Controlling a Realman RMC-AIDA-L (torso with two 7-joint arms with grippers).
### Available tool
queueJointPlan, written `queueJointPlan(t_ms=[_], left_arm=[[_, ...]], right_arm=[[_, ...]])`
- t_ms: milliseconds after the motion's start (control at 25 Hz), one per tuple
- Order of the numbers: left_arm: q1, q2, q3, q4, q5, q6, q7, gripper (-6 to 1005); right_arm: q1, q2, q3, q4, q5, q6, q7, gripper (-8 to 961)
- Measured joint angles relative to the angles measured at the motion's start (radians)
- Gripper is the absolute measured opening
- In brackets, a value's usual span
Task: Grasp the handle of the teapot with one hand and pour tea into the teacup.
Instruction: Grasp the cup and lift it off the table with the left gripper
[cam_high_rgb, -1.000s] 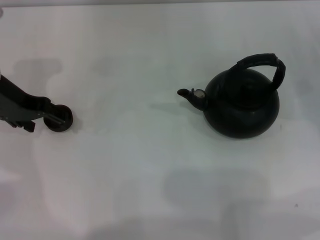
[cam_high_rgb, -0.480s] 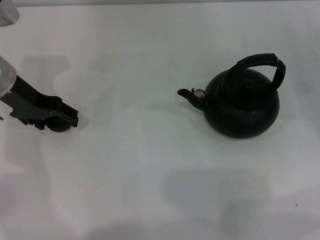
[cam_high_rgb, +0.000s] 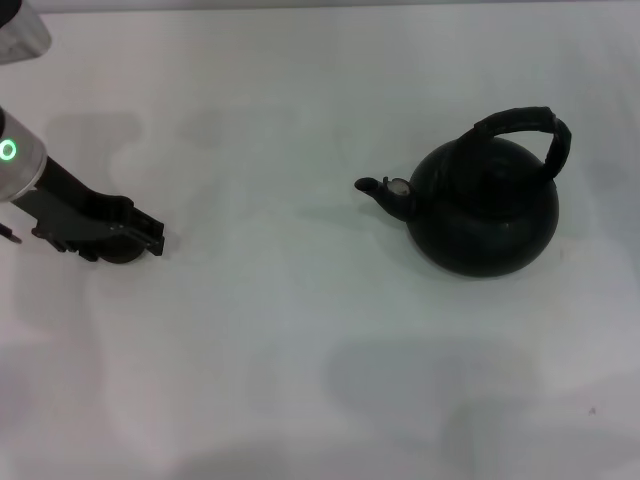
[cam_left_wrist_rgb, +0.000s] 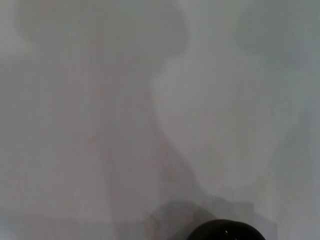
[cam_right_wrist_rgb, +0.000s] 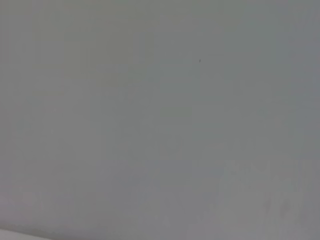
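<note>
The left hand (cam_high_rgb: 140, 238) sat right over the teacup (cam_high_rgb: 118, 250) — its grip was open. The teapot (cam_high_rgb: 485, 205) stood far off on the counter (cam_high_rgb: 300, 330). A nudge might tip the cup.

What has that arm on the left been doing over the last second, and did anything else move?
The left gripper slid rightward over the teacup, which was plainly visible at its tip a second ago and is now mostly hidden beneath it. The gripper is open and has not gripped the cup. The teapot and its handle stayed put, spout toward the cup. The right gripper is out of sight.
</note>
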Motion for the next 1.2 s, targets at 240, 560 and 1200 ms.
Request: queueJointPlan(t_ms=[240, 560, 1200], left_arm=[[0.000, 0.000, 0.001, 0.002, 0.003, 0.005, -0.002, 887], [-0.001, 0.000, -0.005, 0.005, 0.041, 0.019, -0.010, 869], [-0.064, 0.005, 0.002, 0.011, 0.044, 0.023, 0.016, 711]], right_arm=[[-0.005, 0.000, 0.000, -0.003, 0.000, 0.001, 0.001, 666], [-0.009, -0.001, 0.002, -0.003, 0.000, 0.001, 0.001, 667], [-0.007, -0.002, 0.000, 0.002, 0.000, -0.003, 0.001, 667]])
